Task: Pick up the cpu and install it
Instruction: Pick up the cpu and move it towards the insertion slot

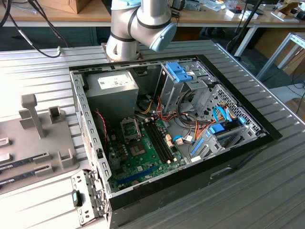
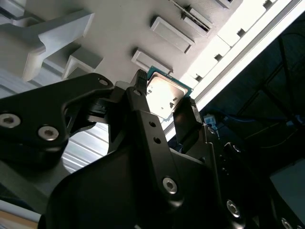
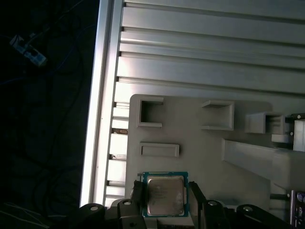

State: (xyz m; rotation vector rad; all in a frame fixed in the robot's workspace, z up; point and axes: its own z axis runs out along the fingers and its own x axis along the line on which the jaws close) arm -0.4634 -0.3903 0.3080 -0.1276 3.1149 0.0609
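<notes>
Found gripper [image 3: 166, 190] low over tray [image 3: 209, 157], jaws set narrow onto cpu [image 3: 165, 195]. Saw fingers [image 3: 137, 193] against two opposite green edges, metal plate facing up between them. Confirmed the same hold in the second wrist view, gripper [image 2: 165, 93] on cpu [image 2: 164, 95]. Could not tell whether cpu sat on tray or hung just clear of it. Located cpu at tray's end beside table [image 3: 200, 71] edge, near bare pockets [image 3: 150, 114].

Judged step in hand as pick-up: grasp made, install not begun.

Saw, farther off in the exterior view, arm [image 1: 138, 24] behind open case [image 1: 88, 124]. Noted socket [image 1: 130, 129] on board [image 1: 143, 157], apparently unfilled, well apart from tray [image 1: 62, 138] at the exterior view's left.

Judged next move to call for a straight, level lift with no tilt in the jaws. Judged matched orientation at socket necessary before any downward pressure.
</notes>
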